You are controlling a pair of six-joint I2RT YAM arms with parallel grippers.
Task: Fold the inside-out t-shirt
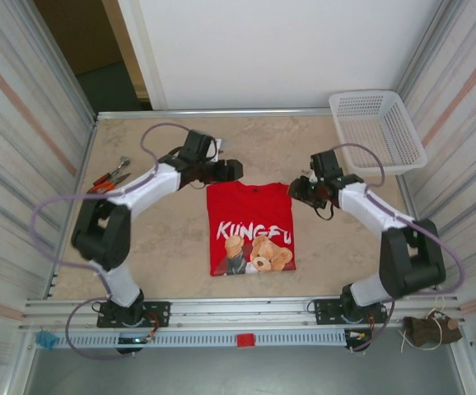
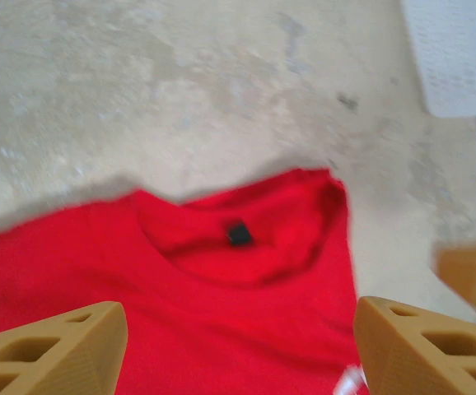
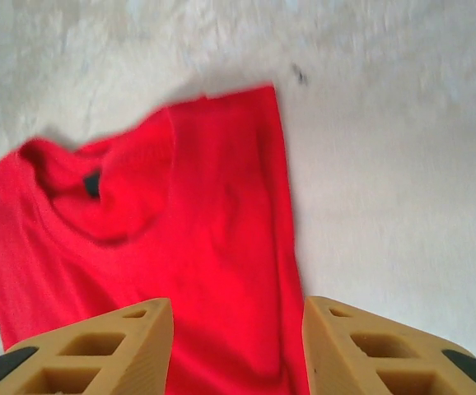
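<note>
Well to the left of the left pincer [image 1: 235,171], a couple of red-handled hand tools [image 1: 110,177] lie on the mottled beige bench [image 1: 164,239], close to its left edge. The left pincer hangs just off the far left corner of the red t-shirt [image 1: 250,226]. In its wrist view its tan fingers [image 2: 65,346] stand wide apart with nothing between them, and the cloth lies flat on the bench below.

The t-shirt lies between the two pincers and nearer the arm bases than either of them. It is folded into a neat upright rectangle with no sleeves sticking out. The printed graphic [image 1: 254,243] faces up, with pale lettering above and teddy bears beneath. The collar [image 2: 246,247] is at the far edge, the edge closest to both pincers, and a small dark tag [image 2: 238,234] sits inside it.

The right pincer [image 1: 294,189] is just beside the far right corner of the t-shirt. Its fingers [image 3: 114,346] are parted about halfway and hold nothing. Through the gap the red cloth shows lying slack on the bench, with its right edge running below the right-hand finger.

Beyond the right pincer and further right, a white mesh basket [image 1: 378,127] sits at the far right corner of the bench, well apart from the t-shirt.
</note>
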